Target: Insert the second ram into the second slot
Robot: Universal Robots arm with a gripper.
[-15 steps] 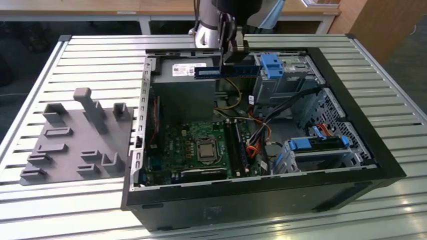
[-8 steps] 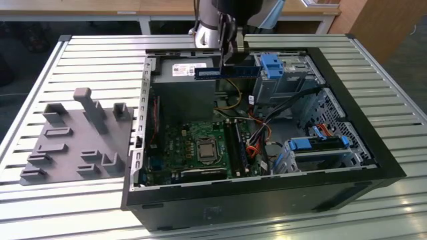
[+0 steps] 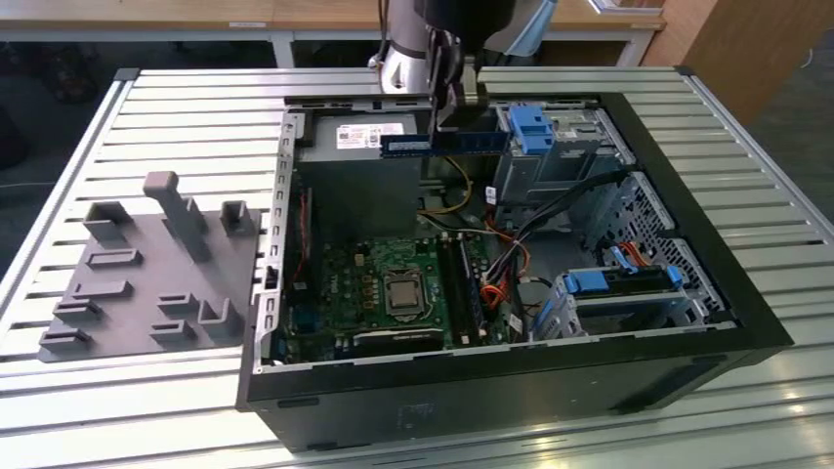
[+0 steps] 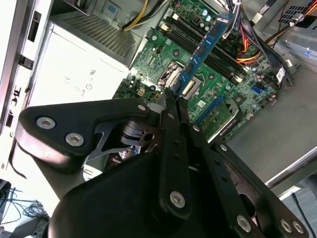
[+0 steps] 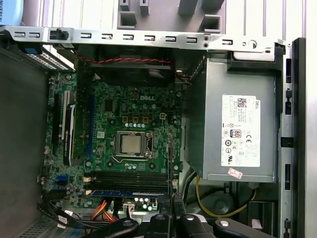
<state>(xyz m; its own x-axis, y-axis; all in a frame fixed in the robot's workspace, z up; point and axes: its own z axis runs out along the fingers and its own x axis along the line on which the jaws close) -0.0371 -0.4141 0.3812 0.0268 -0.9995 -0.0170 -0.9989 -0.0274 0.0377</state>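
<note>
The pincer (image 3: 454, 125) hangs over the far end of an open computer case (image 3: 521, 381) that lies on its side on a ribbed metal table (image 3: 195, 117); its fingers are clamped on the second ram (image 3: 410, 146), a narrow blue strip held level and lengthwise above the grey power supply (image 3: 352, 181); the strip is clear of the green motherboard (image 3: 378, 278) below and sits in no slot. In the second wrist view the pincer (image 4: 170, 96) grips the middle of the second ram (image 4: 204, 47), which reaches out from the fingertips over the motherboard (image 4: 163, 57), its small dark chips showing along its face. In the first wrist view the pincer (image 5: 170, 204) looks down on the processor socket (image 5: 131, 144) and the dark memory slots (image 5: 129, 177) just beside it; a blue strip (image 5: 129, 192) lies alongside those slots. On the exterior view's left, a grey moulded fixture (image 3: 144, 274) rests on the table just beside the case; blue drive brackets (image 3: 532, 127) stand inside the case toward the exterior view's right.
</note>
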